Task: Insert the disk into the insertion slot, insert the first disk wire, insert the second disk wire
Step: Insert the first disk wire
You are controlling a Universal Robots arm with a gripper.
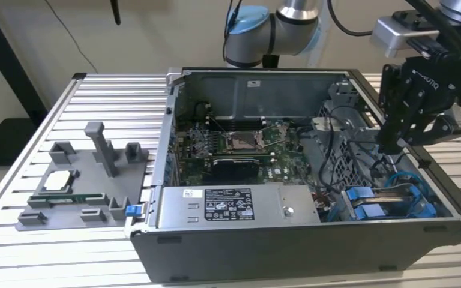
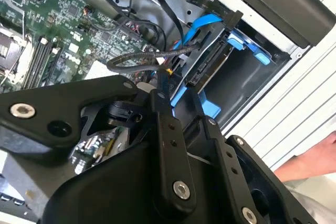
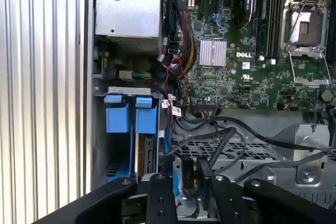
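The disk (image 1: 368, 204) stands on edge in its blue carrier inside the insertion slot (image 1: 422, 201), at the near corner of the open computer case on the exterior view's right. In the first wrist view the disk (image 3: 143, 150) sits below two blue carrier tabs (image 3: 131, 113). My black gripper (image 1: 392, 147) hangs over that corner, just above the bay. In both wrist views it is shut on the black connector of a disk wire (image 3: 185, 174), close beside the disk's (image 2: 210, 69) connector edge. Black wires (image 2: 134, 61) loop up from the gripper (image 2: 167, 90). A blue cable (image 2: 199, 24) arcs over the disk.
The grey power-supply box (image 1: 230, 207) fills the case's near side, with the motherboard (image 1: 239, 147) behind it. A grey fixture plate (image 1: 78, 186) with small parts lies on the slatted table at the exterior view's left. A person's hand (image 2: 310, 163) rests outside the case wall.
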